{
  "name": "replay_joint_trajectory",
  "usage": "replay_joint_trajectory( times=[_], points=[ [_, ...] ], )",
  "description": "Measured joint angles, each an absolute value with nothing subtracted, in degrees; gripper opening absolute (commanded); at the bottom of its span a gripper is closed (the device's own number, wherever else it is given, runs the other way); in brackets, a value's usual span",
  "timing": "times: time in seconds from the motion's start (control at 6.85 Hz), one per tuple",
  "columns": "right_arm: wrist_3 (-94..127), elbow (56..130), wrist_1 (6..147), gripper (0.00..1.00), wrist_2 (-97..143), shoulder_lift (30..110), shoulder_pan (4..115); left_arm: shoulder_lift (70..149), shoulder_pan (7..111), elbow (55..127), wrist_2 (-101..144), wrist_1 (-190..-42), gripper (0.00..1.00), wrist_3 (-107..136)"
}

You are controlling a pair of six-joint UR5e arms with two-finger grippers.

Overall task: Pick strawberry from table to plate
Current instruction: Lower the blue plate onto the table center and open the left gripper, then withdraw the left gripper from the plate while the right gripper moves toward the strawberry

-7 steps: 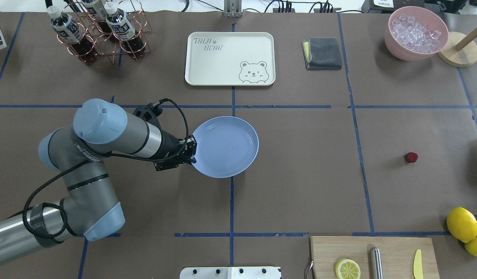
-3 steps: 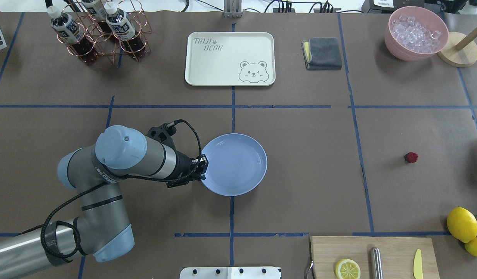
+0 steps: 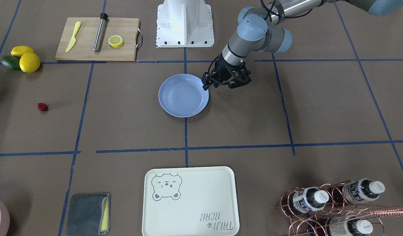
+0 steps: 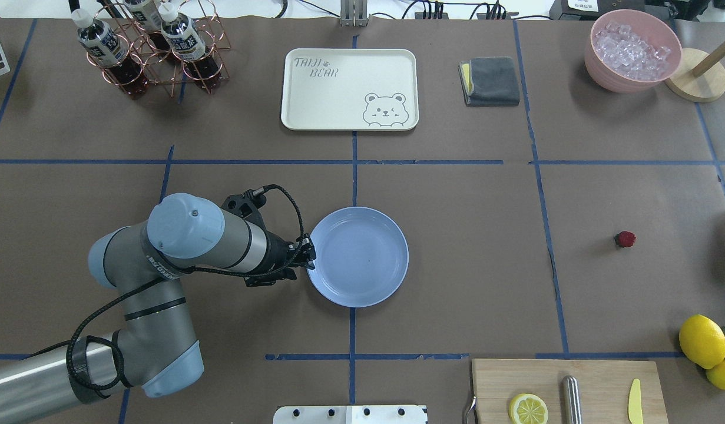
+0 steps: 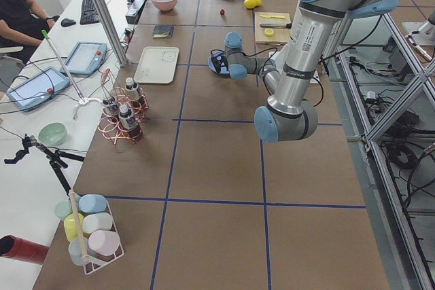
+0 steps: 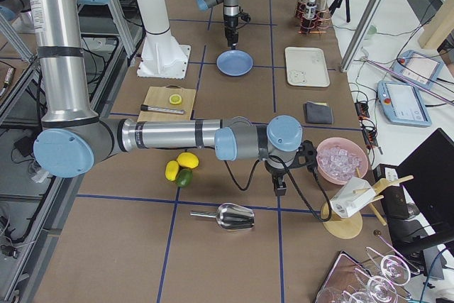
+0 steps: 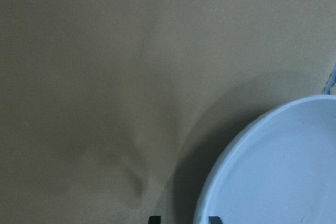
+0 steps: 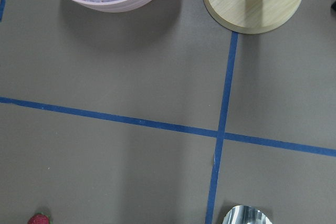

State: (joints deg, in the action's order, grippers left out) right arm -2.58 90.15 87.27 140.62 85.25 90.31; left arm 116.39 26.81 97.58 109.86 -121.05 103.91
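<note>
The small dark-red strawberry [image 4: 625, 238] [image 3: 42, 107] lies alone on the brown table [image 4: 456, 282], far to the right; it also shows at the bottom edge of the right wrist view [image 8: 38, 219]. The light-blue plate [image 4: 358, 257] [image 3: 183, 95] rests flat near the table's middle, with nothing on it. My left gripper [image 4: 309, 256] [image 3: 205, 82] hangs at the plate's left rim; in the left wrist view its fingertips [image 7: 154, 219] stand apart with the rim [image 7: 210, 192] between them, so it is open. My right gripper [image 6: 280, 189] hovers near the ice bowl; whether it is open or shut I cannot tell.
A cream bear tray [image 4: 349, 88], a grey cloth [image 4: 490, 80], a bottle rack [image 4: 156, 47] and a pink bowl of ice [image 4: 632, 50] line the far side. A cutting board [image 4: 598, 377] with a lemon half and whole lemons [image 4: 702, 340] sit front right.
The left arm brought the plate toward the robot and slightly right. In the last moment the plate settled flat and the left gripper began to open.
</note>
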Motion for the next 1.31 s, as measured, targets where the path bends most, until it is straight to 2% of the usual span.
replay_joint_trajectory(
  times=[0.44,1.02,1.31],
  points=[
    [8.78,93.54,86.02,1.0,140.24,84.41,84.43,116.11,35.2,104.25,114.96,-111.11,1.0,98.33],
    [39.01,95.7,60.45,1.0,132.85,89.45,69.79,116.13,44.14,112.92,116.46,-93.35,1.0,83.66],
    [44.9,97.84,56.57,1.0,128.65,92.35,62.74,115.19,45.6,113.94,116.53,-92.09,1.0,80.98]
  ],
)
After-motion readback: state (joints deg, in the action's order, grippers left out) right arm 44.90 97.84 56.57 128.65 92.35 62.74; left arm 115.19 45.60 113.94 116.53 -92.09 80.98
